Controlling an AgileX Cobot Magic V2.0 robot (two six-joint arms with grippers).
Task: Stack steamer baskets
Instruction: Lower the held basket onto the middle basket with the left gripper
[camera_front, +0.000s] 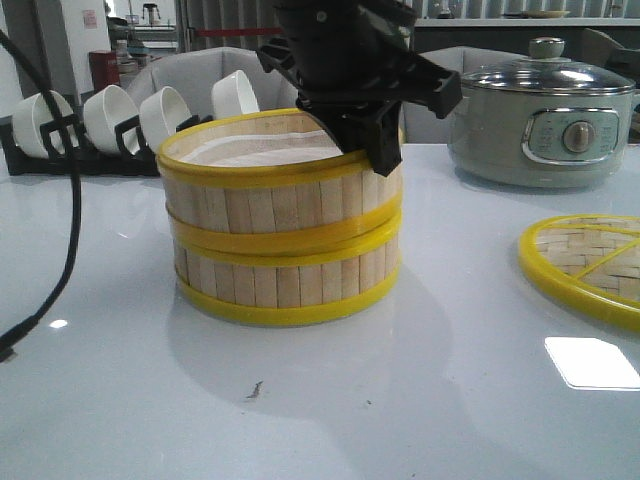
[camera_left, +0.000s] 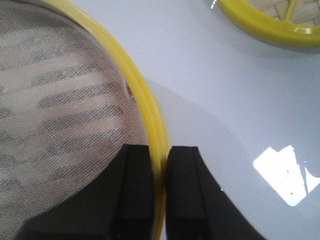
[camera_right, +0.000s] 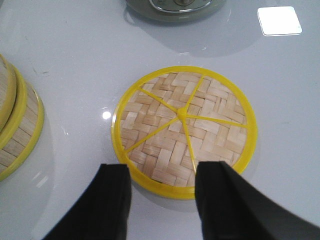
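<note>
Left claw (camera_left: 159, 200) pinches the upper steamer basket's (camera_front: 270, 190) right rim, stacked on the lower steamer basket (camera_front: 285, 280); right claw (camera_right: 162, 200) hangs spread above the lid (camera_right: 184, 131).

The lid (camera_front: 590, 268) runs off the right edge of the front view. The left pincer (camera_front: 375, 130) hides the upper basket's (camera_front: 280, 185) rear right rim.

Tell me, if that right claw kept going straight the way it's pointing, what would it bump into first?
Most likely the woven lid: the right gripper is open and points at the lid's near yellow rim lying flat on the table. Its height above the lid is unclear.
</note>
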